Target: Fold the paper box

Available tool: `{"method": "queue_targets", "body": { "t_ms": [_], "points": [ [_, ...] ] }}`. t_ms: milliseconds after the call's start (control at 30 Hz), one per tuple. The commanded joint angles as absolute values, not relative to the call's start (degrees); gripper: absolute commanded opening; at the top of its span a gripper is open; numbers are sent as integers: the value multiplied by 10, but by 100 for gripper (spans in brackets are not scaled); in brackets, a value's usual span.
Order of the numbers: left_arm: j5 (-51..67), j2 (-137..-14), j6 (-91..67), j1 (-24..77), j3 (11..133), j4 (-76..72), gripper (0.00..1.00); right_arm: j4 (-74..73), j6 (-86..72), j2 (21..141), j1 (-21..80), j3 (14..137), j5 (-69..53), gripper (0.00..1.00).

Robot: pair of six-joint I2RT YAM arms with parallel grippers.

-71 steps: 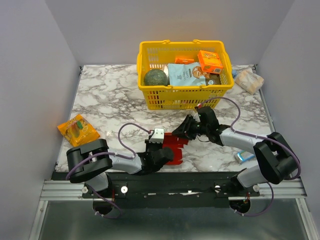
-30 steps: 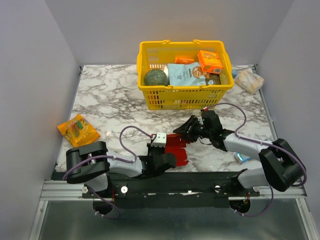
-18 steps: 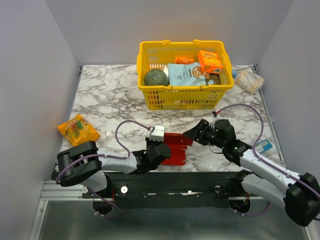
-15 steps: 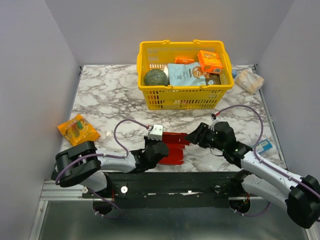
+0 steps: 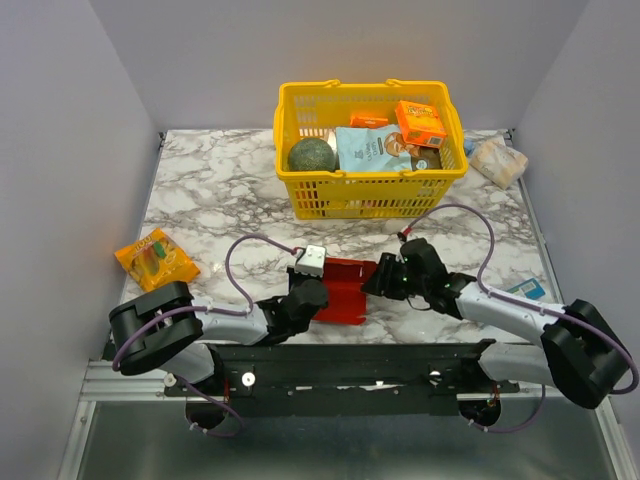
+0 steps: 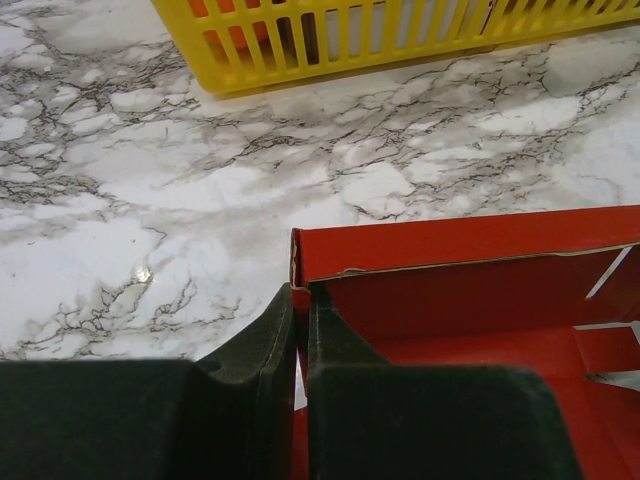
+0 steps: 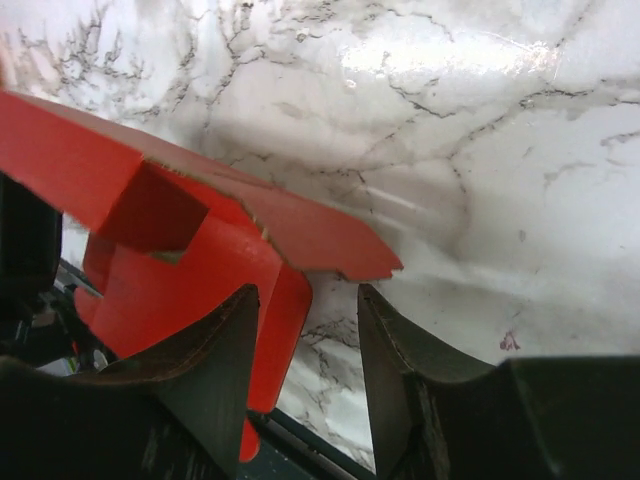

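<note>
Marble table (image 5: 220, 190) carries: yellow basket (image 5: 360, 195), far edge, centre; pale wrapped packet (image 5: 497, 160), far right corner; orange snack packet (image 5: 155, 259), left edge; small blue packet (image 5: 527, 291), right edge; paper box (image 5: 340, 300), near edge, centre.

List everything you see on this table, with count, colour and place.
paper box: one, red, near edge, between grippers
basket: one, yellow, far centre
round item: one, dark green, basket's left
pouch: one, pale blue, basket's middle
carton: one, orange, basket's right
snack packet: one, orange, table's left
wrapped packet: one, beige, far right
small item: one, blue, near right
table: one, white marble
left gripper: one, black, shut on box wall
right gripper: one, black, open at right flap
</note>
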State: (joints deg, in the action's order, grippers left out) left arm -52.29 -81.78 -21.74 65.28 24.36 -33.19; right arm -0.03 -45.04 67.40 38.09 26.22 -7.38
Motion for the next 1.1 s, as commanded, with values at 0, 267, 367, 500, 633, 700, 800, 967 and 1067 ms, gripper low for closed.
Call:
{"method": "queue_targets", "body": {
  "t_ms": [0, 267, 367, 500, 633, 700, 800, 967, 1067],
  "points": [
    [-517, -817, -207, 651, 228, -375, 0, 43, -452, 714, 384, 288, -83, 52],
    [-513, -809, -219, 651, 219, -388, 0, 30, -466, 770, 385, 324, -46, 52],
    [-515, -806, -220, 651, 217, -390, 0, 10, -466, 787, 384, 339, -33, 52],
    [-514, -805, -220, 651, 215, -391, 0, 2, -468, 796, 384, 340, -28, 52],
    [-518, -809, -219, 651, 219, -389, 0, -21, -466, 794, 384, 344, -15, 52],
    [-522, -811, -219, 651, 221, -386, 0, -37, -468, 790, 384, 343, -4, 53],
    [-520, -809, -219, 651, 220, -388, 0, -40, -470, 789, 384, 338, -4, 53],
    [-514, -813, -218, 651, 221, -388, 0, -21, -476, 792, 385, 339, -25, 51],
    [-514, -817, -218, 651, 224, -388, 0, -16, -481, 792, 384, 346, -47, 48]
  ]
}}
